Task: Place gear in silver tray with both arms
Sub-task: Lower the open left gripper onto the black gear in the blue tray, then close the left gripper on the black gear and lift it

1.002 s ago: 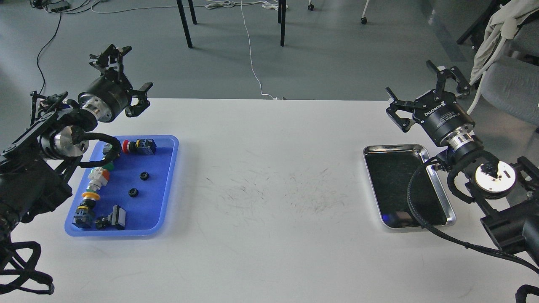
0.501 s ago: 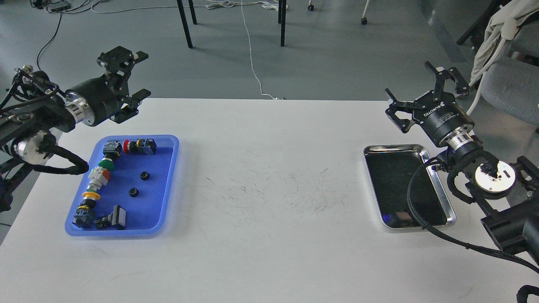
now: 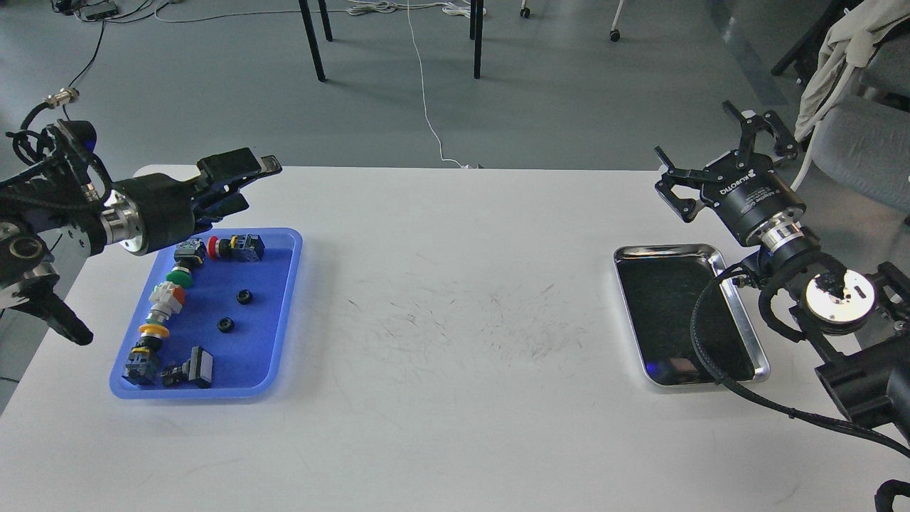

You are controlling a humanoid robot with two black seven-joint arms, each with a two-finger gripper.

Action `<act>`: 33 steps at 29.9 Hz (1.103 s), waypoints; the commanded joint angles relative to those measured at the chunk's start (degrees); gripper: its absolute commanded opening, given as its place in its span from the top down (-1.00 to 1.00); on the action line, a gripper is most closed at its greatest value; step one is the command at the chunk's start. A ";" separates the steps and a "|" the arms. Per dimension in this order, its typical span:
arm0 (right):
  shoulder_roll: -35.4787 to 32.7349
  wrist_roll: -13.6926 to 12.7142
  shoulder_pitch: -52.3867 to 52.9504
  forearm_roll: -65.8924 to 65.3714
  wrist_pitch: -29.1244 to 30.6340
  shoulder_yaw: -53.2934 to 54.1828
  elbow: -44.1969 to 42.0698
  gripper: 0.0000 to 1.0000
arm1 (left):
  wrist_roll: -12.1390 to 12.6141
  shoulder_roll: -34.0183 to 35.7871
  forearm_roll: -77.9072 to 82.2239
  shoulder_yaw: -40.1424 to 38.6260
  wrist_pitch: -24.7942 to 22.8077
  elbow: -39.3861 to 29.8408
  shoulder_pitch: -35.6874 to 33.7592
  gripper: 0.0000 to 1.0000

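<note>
Two small black gears (image 3: 244, 296) (image 3: 226, 325) lie on the floor of the blue plastic tray (image 3: 259, 348) at the left. The silver tray (image 3: 665, 249) stands empty at the right, with a dark reflective floor. My left gripper (image 3: 238, 183) points right, above the back edge of the blue tray, open and empty. My right gripper (image 3: 718, 160) is open and empty, held up behind the far right corner of the silver tray. Its black cable (image 3: 700, 334) loops over the tray's right side.
Several push buttons and switches (image 3: 167, 299) lie along the left and back of the blue tray. The white table (image 3: 455, 320) has dark scuffs in its middle. A grey chair (image 3: 853, 149) with cloth stands at the far right, past the table.
My left arm has swung sideways and turned; its gripper went from pointing up to pointing right, over the blue tray's back edge. My right gripper shifted only slightly.
</note>
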 commanded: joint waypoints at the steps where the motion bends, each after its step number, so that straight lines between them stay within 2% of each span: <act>1: 0.08 0.00 0.00 0.00 0.00 0.04 -0.08 -0.98 | 0.04 -1.45 14.49 2.61 0.25 -0.31 -0.03 -0.97; 6: 0.08 0.00 -0.09 0.00 0.00 -0.05 -0.08 -0.98 | -0.14 -2.77 31.90 6.73 1.04 -0.14 0.06 -0.93; 11: 0.08 0.00 -0.09 0.00 0.00 0.04 0.09 -0.98 | -0.49 -3.21 42.47 11.74 5.42 0.74 0.14 -0.91; 16: 0.08 0.00 -0.09 0.00 0.00 0.04 0.09 -0.98 | -0.32 -3.83 45.11 15.44 8.77 2.75 0.41 -0.90; 24: 0.08 0.00 -0.09 0.00 0.00 -0.40 -0.08 -0.98 | -0.84 -5.50 46.00 16.24 9.22 8.03 1.20 -0.81; 33: 0.08 0.00 -0.09 -0.09 0.00 -0.58 -0.08 -0.98 | -2.69 -8.22 45.82 16.24 10.01 13.92 1.90 -0.73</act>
